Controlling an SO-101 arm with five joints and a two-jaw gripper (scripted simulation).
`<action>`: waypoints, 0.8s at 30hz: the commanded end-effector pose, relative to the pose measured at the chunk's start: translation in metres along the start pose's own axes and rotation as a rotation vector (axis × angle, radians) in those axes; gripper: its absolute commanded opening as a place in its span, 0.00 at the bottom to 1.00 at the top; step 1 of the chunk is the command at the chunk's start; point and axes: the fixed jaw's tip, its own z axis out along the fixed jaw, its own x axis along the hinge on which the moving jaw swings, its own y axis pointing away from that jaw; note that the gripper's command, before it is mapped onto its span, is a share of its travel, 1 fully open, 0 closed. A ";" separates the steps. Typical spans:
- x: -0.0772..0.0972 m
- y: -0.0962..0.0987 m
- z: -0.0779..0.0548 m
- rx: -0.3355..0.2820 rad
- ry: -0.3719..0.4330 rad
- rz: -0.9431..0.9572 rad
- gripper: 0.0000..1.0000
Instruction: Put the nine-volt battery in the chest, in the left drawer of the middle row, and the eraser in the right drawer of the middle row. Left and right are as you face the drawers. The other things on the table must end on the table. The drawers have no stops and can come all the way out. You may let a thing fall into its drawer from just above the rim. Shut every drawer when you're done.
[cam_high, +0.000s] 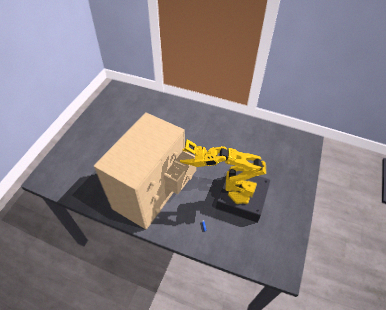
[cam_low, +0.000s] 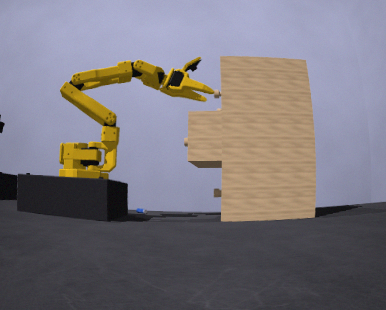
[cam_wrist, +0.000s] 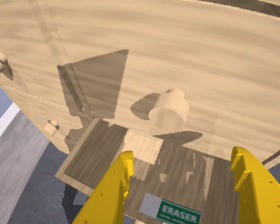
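The wooden chest (cam_high: 140, 142) (cam_low: 267, 140) (cam_wrist: 210, 55) stands with its right middle-row drawer (cam_high: 173, 183) (cam_low: 204, 139) (cam_wrist: 76, 147) pulled out. The eraser (cam_wrist: 180, 212), with a green label and a pale end, lies in that drawer in the wrist view. My gripper (cam_high: 185, 153) (cam_low: 205, 78) (cam_wrist: 182, 157) is open and empty, above the open drawer and close to the chest's front. The left middle-row drawer, with its small knob (cam_wrist: 50, 127), looks shut. The nine-volt battery is not visible in any view.
A small blue cylinder (cam_high: 203, 226) (cam_low: 141, 210) lies on the dark table (cam_high: 250, 260) near the arm's black base (cam_high: 237, 212) (cam_low: 65, 197). A top-row knob (cam_wrist: 169, 111) (cam_low: 217, 93) sticks out just ahead of the fingertips.
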 end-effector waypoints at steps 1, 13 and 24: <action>0.000 0.004 -0.011 -0.019 0.000 -0.014 0.31; 0.005 0.010 -0.036 -0.049 0.000 -0.026 0.31; 0.010 0.013 -0.050 -0.066 0.000 -0.033 0.31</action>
